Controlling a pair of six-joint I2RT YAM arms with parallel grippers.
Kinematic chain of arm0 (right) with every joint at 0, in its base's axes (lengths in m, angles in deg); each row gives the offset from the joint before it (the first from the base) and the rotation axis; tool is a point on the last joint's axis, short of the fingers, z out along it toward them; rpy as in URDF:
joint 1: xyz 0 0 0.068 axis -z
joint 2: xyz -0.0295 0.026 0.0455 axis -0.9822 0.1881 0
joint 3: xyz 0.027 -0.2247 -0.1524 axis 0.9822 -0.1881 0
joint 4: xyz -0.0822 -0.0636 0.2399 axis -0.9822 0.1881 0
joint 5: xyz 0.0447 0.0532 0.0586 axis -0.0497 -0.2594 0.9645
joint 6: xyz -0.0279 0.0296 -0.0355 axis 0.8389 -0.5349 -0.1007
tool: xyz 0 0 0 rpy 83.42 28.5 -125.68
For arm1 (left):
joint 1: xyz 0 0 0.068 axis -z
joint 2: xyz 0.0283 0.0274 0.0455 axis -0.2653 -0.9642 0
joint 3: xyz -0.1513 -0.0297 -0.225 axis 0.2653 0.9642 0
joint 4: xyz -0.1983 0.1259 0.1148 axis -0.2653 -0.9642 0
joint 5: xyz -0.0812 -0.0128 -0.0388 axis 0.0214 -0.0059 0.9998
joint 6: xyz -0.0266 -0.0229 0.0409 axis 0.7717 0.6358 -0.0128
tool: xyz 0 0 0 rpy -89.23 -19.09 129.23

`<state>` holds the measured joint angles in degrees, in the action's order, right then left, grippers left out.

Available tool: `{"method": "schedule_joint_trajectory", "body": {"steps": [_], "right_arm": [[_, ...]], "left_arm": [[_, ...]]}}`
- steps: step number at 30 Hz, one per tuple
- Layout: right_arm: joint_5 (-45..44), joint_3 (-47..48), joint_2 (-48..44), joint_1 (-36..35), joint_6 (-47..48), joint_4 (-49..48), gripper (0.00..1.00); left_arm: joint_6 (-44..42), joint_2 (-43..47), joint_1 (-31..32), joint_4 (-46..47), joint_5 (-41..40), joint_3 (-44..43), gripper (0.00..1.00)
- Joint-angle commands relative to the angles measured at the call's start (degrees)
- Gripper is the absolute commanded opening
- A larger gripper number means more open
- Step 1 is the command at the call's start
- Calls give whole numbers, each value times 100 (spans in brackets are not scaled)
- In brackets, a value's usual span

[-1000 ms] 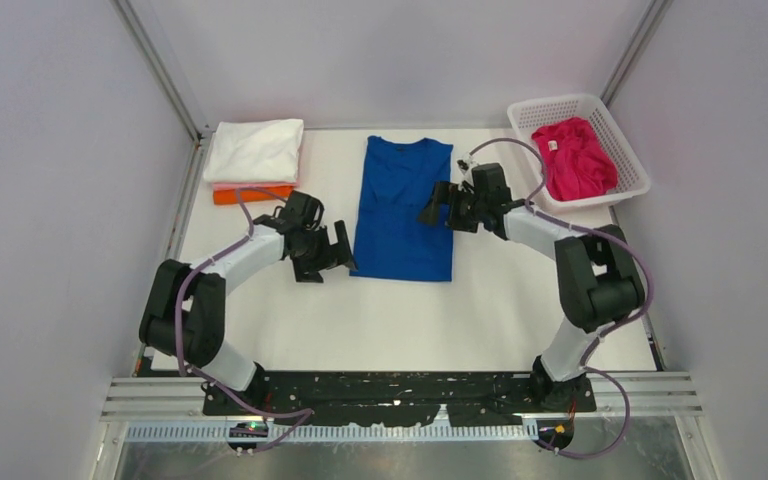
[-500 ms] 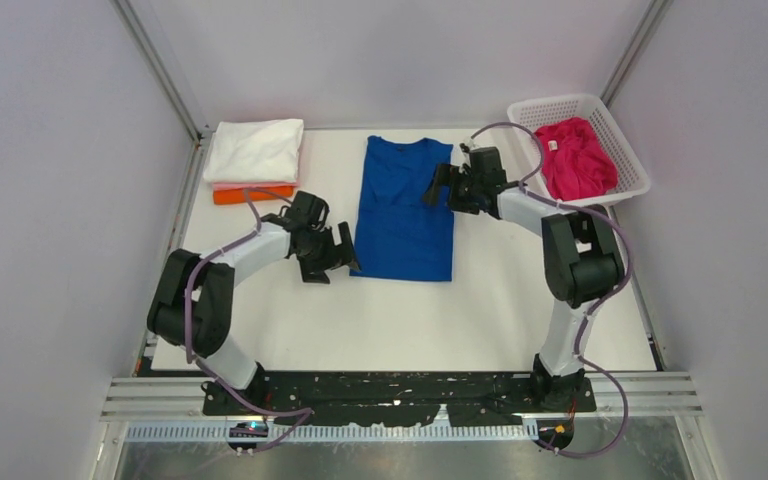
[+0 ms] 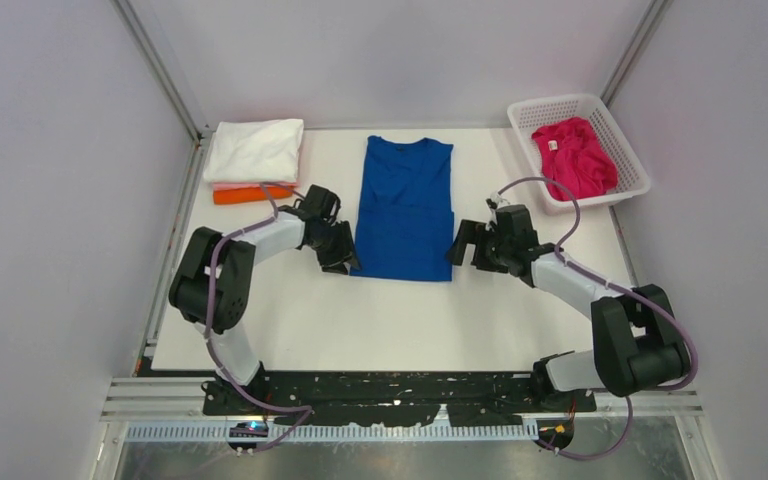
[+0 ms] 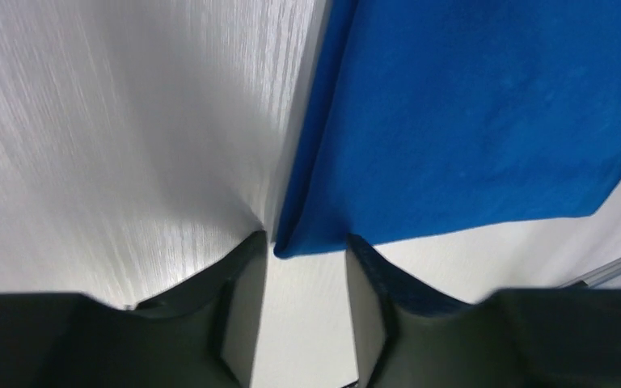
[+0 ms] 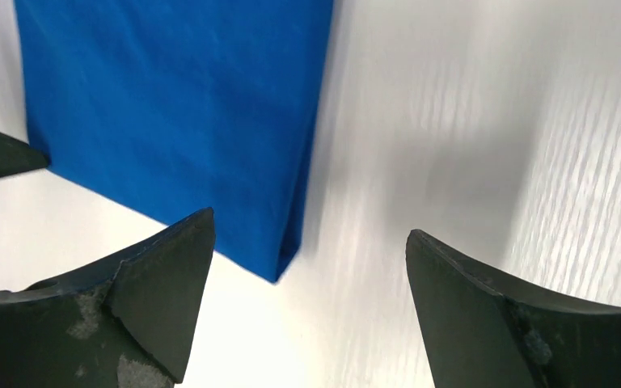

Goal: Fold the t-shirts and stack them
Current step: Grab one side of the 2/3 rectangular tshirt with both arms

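— Wrist views show you what overhead hides: left gripper (image 4: 306, 240) narrowly parted astride the blue t-shirt (image 4: 469, 121) corner, right gripper (image 5: 309, 226) spread wide.
— Pose?
— Both reach low; shirt flat on the table (image 3: 390, 320).

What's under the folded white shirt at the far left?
A pale pink tee, then an orange tee at the bottom; the white shirt covers all but their near edges.

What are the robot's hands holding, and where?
Nothing yet. The left hand and right hand are both open, each straddling a near corner of the blue shirt.
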<state>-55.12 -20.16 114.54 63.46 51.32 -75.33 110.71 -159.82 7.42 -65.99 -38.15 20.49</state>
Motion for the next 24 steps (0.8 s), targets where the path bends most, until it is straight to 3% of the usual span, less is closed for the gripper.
{"method": "schedule_joint_trajectory", "body": {"steps": [1, 3, 6, 12, 20, 24], "right_arm": [[-39, -296, -491, -106, -108, 266, 96], [-16, -390, -583, -205, -127, 334, 97], [-14, -461, -600, -410, -213, 403, 100], [-440, -393, -285, -953, -310, 396, 88], [-601, -266, 507, -1069, -290, 5, 51], [-590, -377, 621, -1139, -295, -26, 37]], "left_arm": [[-47, -301, 64, 137, -32, -122, 34], [-11, -345, 81, 199, -34, -75, 25], [-30, -380, 109, 168, -25, -93, 0], [-79, -121, 154, 131, -163, 54, 0], [-81, 12, 180, 130, -166, 140, 0], [-78, 49, 189, 145, -202, 193, 0]]}}
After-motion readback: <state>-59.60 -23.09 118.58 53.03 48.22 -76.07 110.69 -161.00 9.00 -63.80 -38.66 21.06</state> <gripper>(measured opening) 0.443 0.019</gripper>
